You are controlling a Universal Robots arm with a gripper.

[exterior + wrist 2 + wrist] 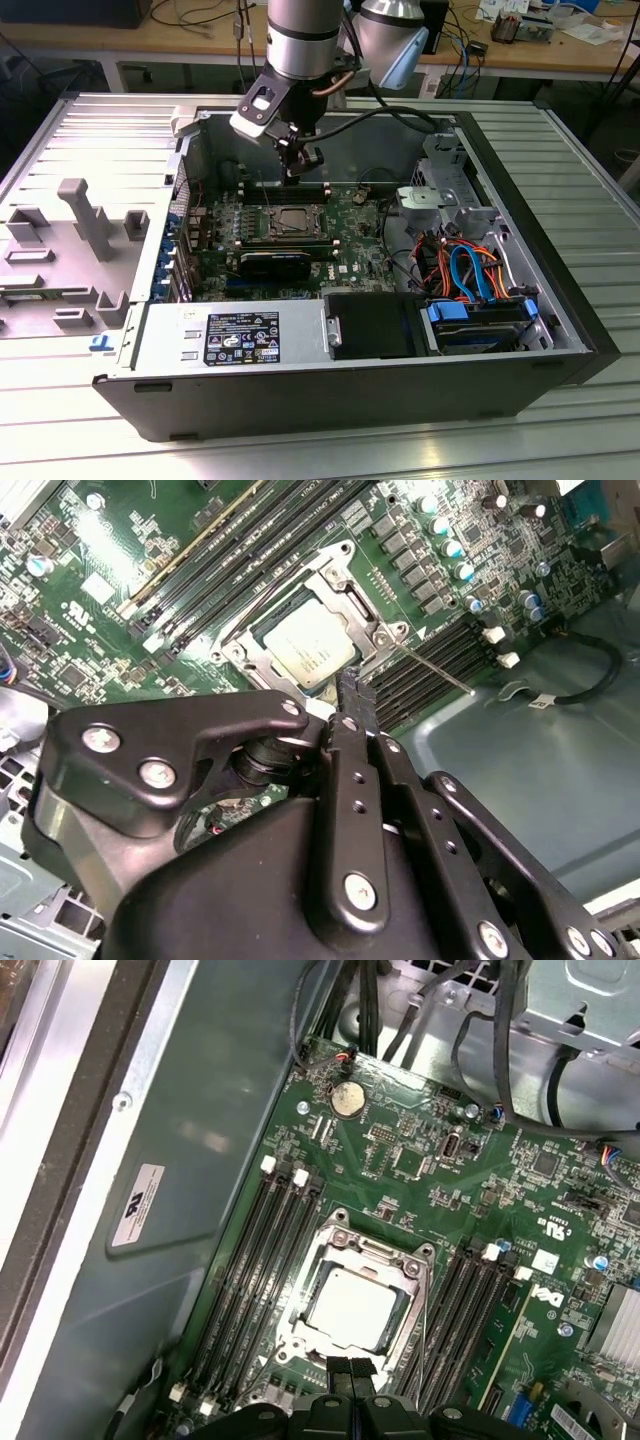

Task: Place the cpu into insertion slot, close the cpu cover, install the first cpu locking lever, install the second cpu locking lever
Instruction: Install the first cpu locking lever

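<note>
Gripper [350, 1366] jaws are pressed together with nothing between them. The tips hang just off one edge of the insertion slot [260, 224]; can't tell if they touch the board.

In the exterior view the arm reaches down into the open PC case [560, 300], with the gripper [298, 170] over the green motherboard [350, 240], near the socket.

The cpu [350, 1305] is seated in the slot, silver top facing up. The cpu cover [372, 1253] lies flat over it, and the chip shows through the cover's square window. Both wrist views show this; in the second wrist view the cpu [310, 648] sits inside the frame [318, 575].

In the second wrist view a thin locking lever rod [432, 667] angles out from a socket corner across the black memory slots [425, 675]. Can't tell if it's latched. The gripper tip [348, 683] sits right beside that corner.

Memory slots [255, 1270] flank the socket on both sides. A coin cell [346, 1099] sits further up the board. The power supply [230, 335] is at the case's near edge, and a drive bay with blue and orange cables [470, 275] is on the exterior view's right.
</note>
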